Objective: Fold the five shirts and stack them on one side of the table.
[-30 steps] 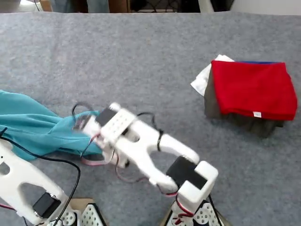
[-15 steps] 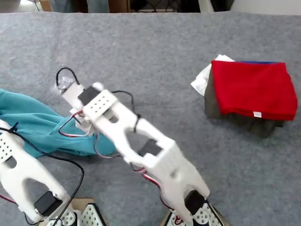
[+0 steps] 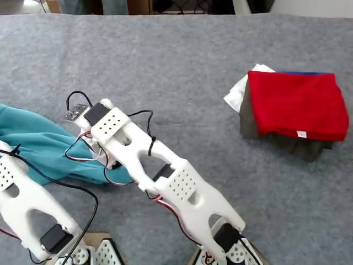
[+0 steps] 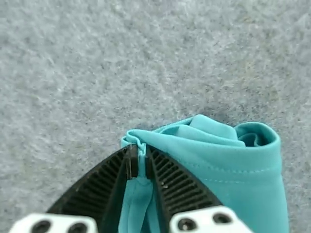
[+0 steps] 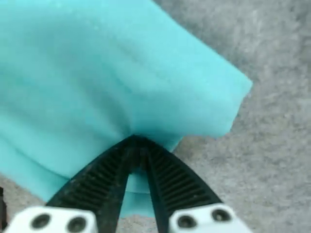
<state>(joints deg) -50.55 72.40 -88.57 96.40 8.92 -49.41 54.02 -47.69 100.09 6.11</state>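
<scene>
A teal shirt [image 3: 38, 146] lies crumpled at the table's left edge. My right arm [image 3: 118, 138] stretches from the front across to it, wrist above the shirt's near-right part. In the right wrist view my right gripper [image 5: 138, 143] is shut on a pinch of the teal shirt [image 5: 97, 73]. My left gripper [image 4: 138, 151] is shut on a folded edge of the teal shirt [image 4: 228, 160], just above the grey cloth. The left arm [image 3: 22, 201] rises at the front left and leaves the picture's left edge. A stack of folded shirts, red shirt [image 3: 298, 105] on top, sits at the right.
A grey felt cover [image 3: 176, 61] spans the whole table. Under the red shirt lie a dark one [image 3: 276, 141] and a white one [image 3: 237, 94]. Both arm bases and loose cables [image 3: 83, 160] stand along the front edge.
My right arm has stretched out and moved its wrist a little left and forward, staying over the teal shirt. The shirt's near-right fold has shifted slightly. The left arm has moved a little.
</scene>
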